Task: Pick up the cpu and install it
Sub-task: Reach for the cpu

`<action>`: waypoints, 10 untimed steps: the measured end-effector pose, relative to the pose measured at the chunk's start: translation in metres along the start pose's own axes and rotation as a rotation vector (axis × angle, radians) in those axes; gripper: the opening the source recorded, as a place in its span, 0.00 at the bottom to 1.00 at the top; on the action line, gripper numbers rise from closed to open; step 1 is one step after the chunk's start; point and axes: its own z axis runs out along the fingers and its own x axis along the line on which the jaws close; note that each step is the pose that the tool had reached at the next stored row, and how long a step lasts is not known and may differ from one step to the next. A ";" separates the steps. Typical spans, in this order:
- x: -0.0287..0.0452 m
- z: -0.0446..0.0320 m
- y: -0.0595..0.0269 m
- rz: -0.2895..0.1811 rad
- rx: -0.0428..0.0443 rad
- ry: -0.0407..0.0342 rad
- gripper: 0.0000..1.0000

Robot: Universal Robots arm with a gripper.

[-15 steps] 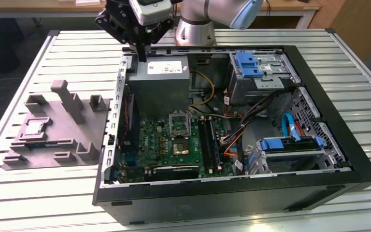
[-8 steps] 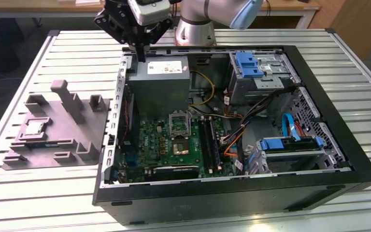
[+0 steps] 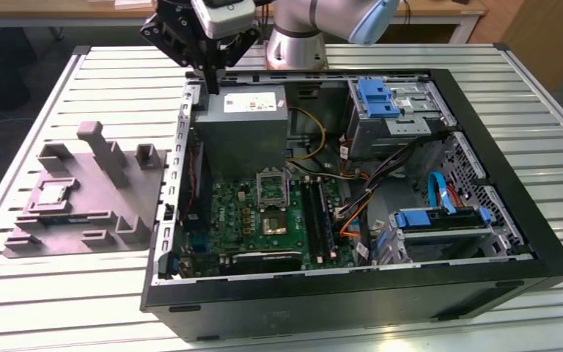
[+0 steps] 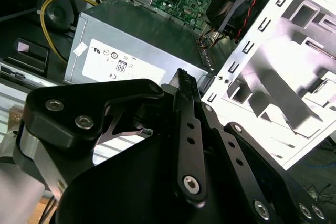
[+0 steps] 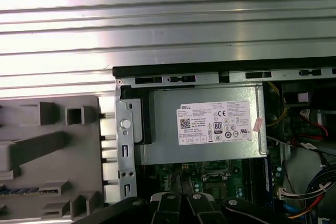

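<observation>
The cpu (image 3: 53, 194), a small pale square chip, lies in a recess of the grey moulded holder (image 3: 86, 198) on the table, at the exterior view's left of the open computer case (image 3: 360, 293). The dark metal-framed socket (image 3: 272, 185) sits on the green board (image 3: 232, 213) inside the case. My gripper (image 3: 209, 85) hangs high over the case's far corner, above the grey power supply (image 3: 247, 121), far from both chip and socket. Its fingers (image 4: 184, 85) are pressed together with nothing between them. The holder (image 5: 47, 150) and the power supply (image 5: 205, 127) appear below in the first wrist view.
Inside the case are blue drive brackets (image 3: 377, 99), a blue drive caddy (image 3: 436, 218), bundled cables (image 3: 360, 187) and a yellow cable (image 4: 50, 11). The case stands on a slatted metal table (image 3: 56, 308). Upright posts (image 3: 100, 150) rise from the holder.
</observation>
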 end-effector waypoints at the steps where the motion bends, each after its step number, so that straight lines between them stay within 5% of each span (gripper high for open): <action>1: 0.0004 0.0000 0.0000 0.000 0.0000 0.0000 0.11; 10: 0.0019 0.0001 -0.0002 0.000 0.0000 0.0001 0.11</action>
